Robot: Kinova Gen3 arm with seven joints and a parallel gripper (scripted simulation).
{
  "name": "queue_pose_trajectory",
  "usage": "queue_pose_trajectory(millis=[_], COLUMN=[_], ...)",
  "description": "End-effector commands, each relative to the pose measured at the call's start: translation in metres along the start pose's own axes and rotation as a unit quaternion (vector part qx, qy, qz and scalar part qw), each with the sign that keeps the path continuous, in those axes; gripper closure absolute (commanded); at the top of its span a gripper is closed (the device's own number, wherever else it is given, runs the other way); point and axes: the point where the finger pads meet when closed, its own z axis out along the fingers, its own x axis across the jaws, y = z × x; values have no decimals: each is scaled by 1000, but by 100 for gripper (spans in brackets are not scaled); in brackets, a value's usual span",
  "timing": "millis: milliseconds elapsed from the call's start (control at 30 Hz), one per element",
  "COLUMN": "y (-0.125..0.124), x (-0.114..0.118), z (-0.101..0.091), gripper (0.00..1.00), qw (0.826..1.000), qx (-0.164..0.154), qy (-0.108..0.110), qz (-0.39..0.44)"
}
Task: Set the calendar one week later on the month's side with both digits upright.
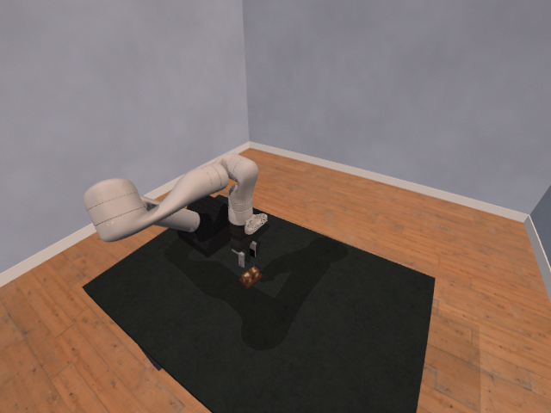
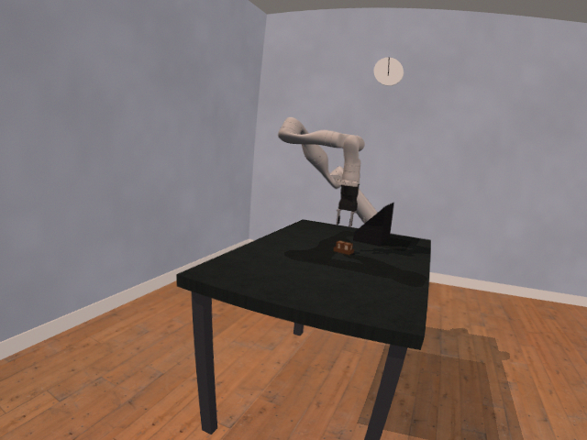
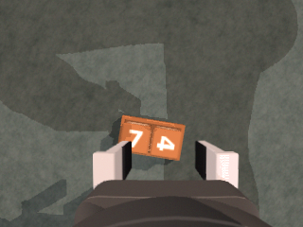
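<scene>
The small orange-brown tray (image 1: 247,286) (image 2: 343,252) (image 3: 153,120) lies flat on the table, slightly turned in the wrist view. Two orange cubes stand side by side in it. In the wrist view the left cube (image 3: 134,138) shows a white 7 on top and the right cube (image 3: 167,143) shows a white 4 lying on its side. The digits on the cubes' side faces and the month's name are too small or hidden to read. My gripper (image 1: 247,261) (image 2: 344,224) (image 3: 163,154) is open and empty, pointing down above the tray. Its left finger overlaps the 7 cube's lower corner in the wrist view.
The dark table top (image 1: 355,329) (image 2: 284,284) carries the arm's shadow around the tray. A black wedge-shaped stand (image 1: 204,231) (image 2: 379,229) is at the arm's base, behind the tray in the exterior view. The arm (image 1: 191,191) (image 2: 326,137) reaches over from that side.
</scene>
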Motion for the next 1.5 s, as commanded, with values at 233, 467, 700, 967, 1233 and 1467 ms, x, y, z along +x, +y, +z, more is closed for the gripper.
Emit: queue_pose_trajectory(millis=[233,467,700,967,1233,1467], y=[0,1,2,3,4,4], x=[1,4,6,7,8,8], z=[2,6,9,11,13,14], gripper=[0,0,0,0,0,0], qw=[991,962,918,872,806,767], qx=[3,3,5,6,7,8], qy=[0,-1,-4,-8,-13,-16], qz=[136,272,396,489,591,641])
